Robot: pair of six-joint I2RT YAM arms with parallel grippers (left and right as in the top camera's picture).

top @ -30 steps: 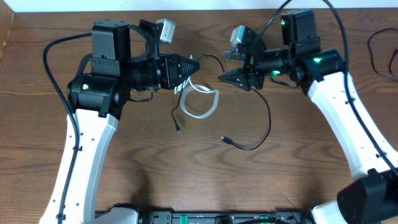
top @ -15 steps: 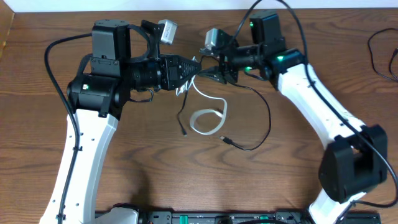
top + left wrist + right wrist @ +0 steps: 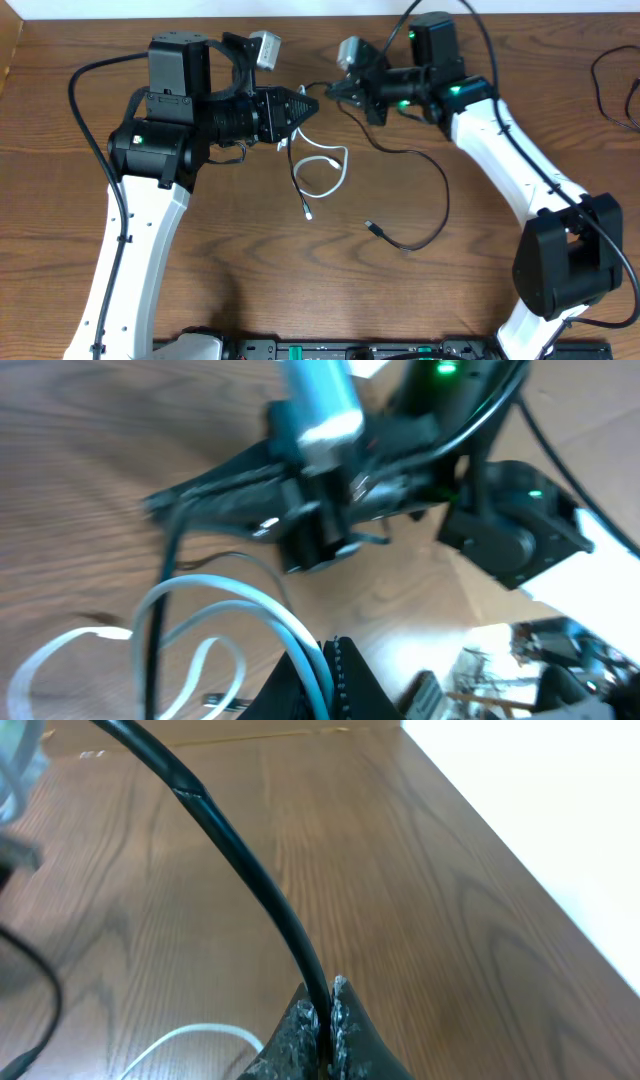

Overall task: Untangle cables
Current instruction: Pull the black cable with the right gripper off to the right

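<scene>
My left gripper (image 3: 314, 106) is shut on the thin white cable (image 3: 328, 166), which hangs from it in a loose loop over the wood table. In the left wrist view the white cable (image 3: 243, 598) runs between the gripper's (image 3: 331, 652) closed fingers. My right gripper (image 3: 332, 92) is shut on the thin black cable (image 3: 440, 196), close beside the left fingertips. The black cable (image 3: 226, 835) runs up out of the pinched right gripper (image 3: 325, 995). It trails in a wide curve to a small plug (image 3: 372, 227). A second small plug end (image 3: 307, 210) hangs below the white loop.
Another black wire (image 3: 608, 84) lies at the table's far right edge. The table's back edge (image 3: 330, 14) runs just behind both grippers. Thick black arm wires arch over the left arm (image 3: 85, 90) and the right arm (image 3: 520, 30).
My right gripper has closed on the black cable beside the left fingertips and drawn slightly down and back. The white loop rose toward the left gripper. The black cable's curve shifted right.
</scene>
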